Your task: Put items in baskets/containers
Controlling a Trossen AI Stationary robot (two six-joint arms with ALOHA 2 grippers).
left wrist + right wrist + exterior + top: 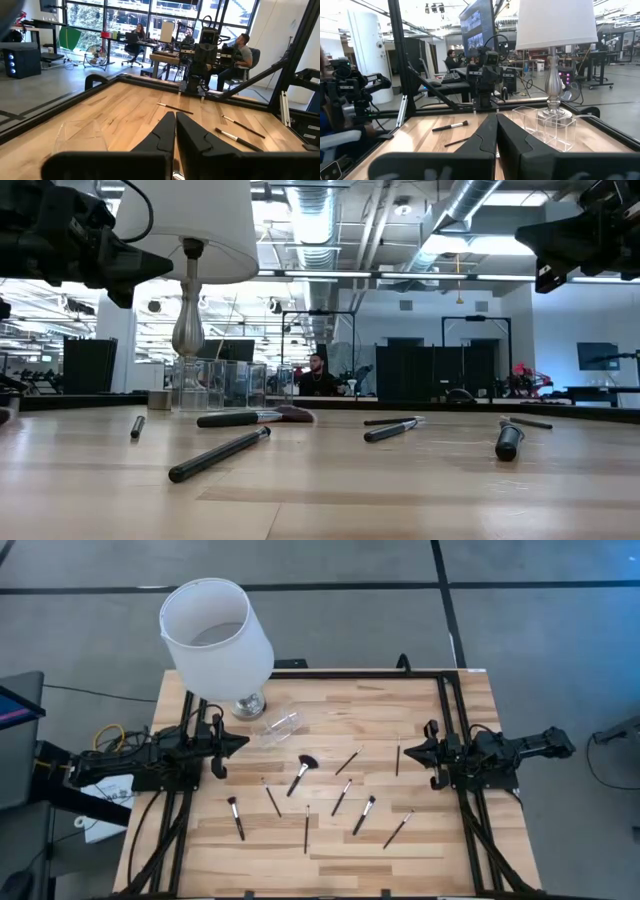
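Note:
Several thin black makeup brushes lie flat and scattered on the wooden table (pixel 330 850). Among them are a fan-headed one (pixel 300 775), one at the near left (pixel 236 817) and one at the near right (pixel 398 829). A small clear container (pixel 278 726) rests on the table beside the lamp's base, and also shows in the right wrist view as the clear container (pixel 545 125). My left gripper (pixel 240 742) hovers shut above the table's left side, pointing level toward the middle. My right gripper (pixel 408 750) hovers shut above the right side, facing it. Neither holds anything.
A tall lamp with a white shade (pixel 215 635) stands on a silver base (pixel 248 705) at the far left, close to the container. A black frame rail (pixel 450 720) runs along the table's edges. People sit at desks in the room beyond.

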